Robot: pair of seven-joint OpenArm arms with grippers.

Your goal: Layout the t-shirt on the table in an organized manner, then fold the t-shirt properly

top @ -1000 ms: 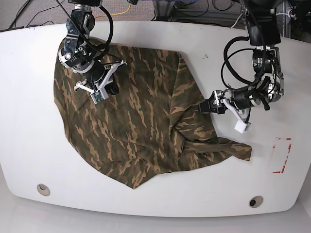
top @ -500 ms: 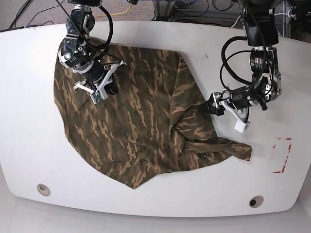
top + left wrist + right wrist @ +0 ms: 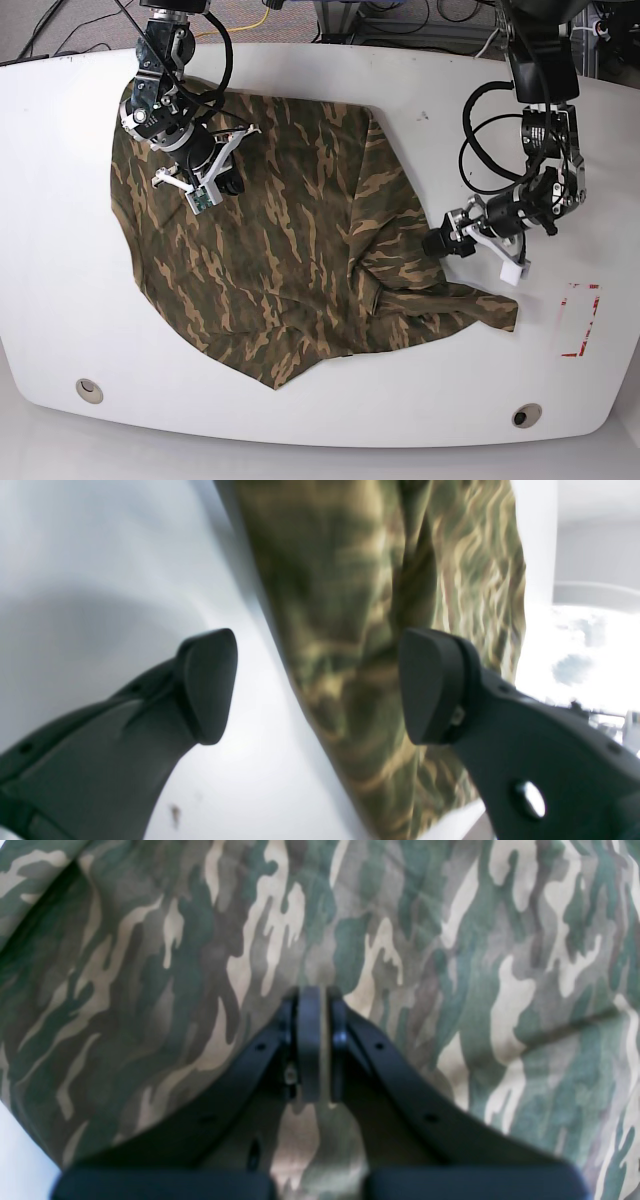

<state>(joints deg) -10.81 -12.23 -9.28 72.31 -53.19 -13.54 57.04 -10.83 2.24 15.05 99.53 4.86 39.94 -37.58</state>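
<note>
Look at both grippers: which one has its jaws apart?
The left gripper, at the shirt's right edge in the base view. Its fingers stand wide apart, with nothing between them. The right gripper, over the shirt's upper left, is shut.

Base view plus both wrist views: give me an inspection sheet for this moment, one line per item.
Surface: white table, glossy, red outline mark and two round holes.
Job's things: camouflage t-shirt spread but crumpled, not folded.
Clutter: nothing seen.
Grippers: right gripper shut, over the cloth; whether it pinches cloth cannot be told. Left gripper open at the shirt's edge, holding nothing.
Cables: black cables looped along the arms.
Surroundings: cables on the floor beyond the table.
</note>
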